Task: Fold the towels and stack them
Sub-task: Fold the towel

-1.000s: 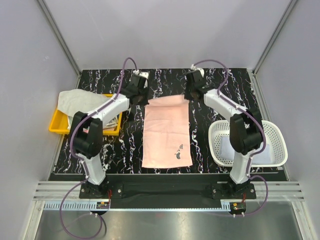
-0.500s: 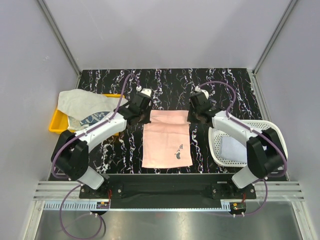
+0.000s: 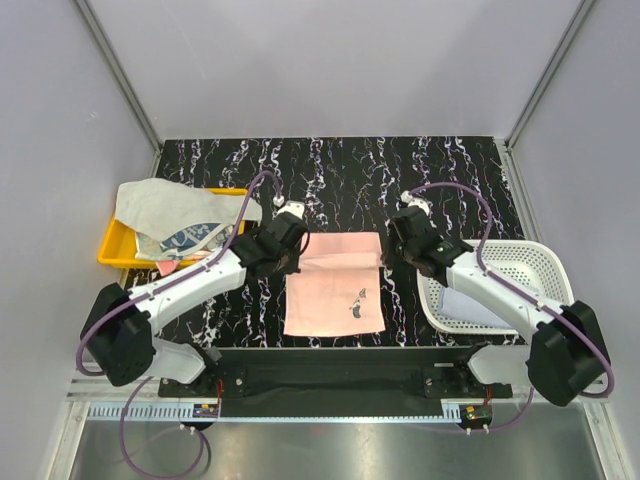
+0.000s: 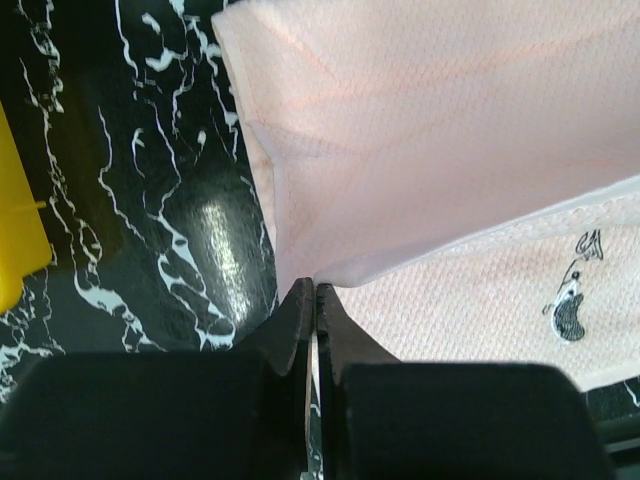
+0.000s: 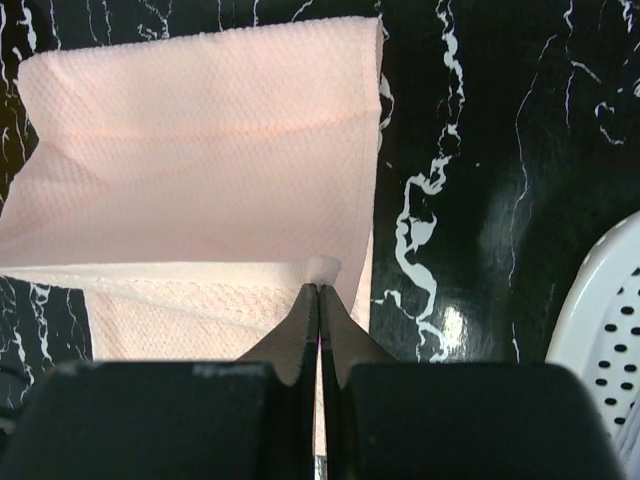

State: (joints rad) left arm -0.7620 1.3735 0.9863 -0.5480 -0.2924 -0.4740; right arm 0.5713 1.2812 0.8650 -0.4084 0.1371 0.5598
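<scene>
Black marble-patterned tabletop, boxed in by pale grey walls, carries the pale pink towel in its middle, between the two arms. The towel's far part is raised and doubled over toward the near edge. This leaves a loose upper layer above the lower one, which shows a small dark printed figure toward its right side.

That shape comes from the grip. The left gripper has its jaws closed tight on the left corner of the lifted edge. The right gripper is pinched closed on the right corner, with a small tuft of cloth showing above its tips. Holding both corners level lets the arms carry the edge across as one straight line. I judge this to be the halving fold under way, since the upper layer has not yet reached the near edge.

To the left, a yellow tray holds a heap of unfolded towels. A whitish one drapes over the tray's far rim, and one with a dark blue print lies beneath it. The tray sits just beside the left forearm. To the right stands a white mesh basket with a pale cloth inside, partly under the right forearm. Neither lies between the grippers and the towel's near edge, though the right elbow passes close over the basket rim.
</scene>
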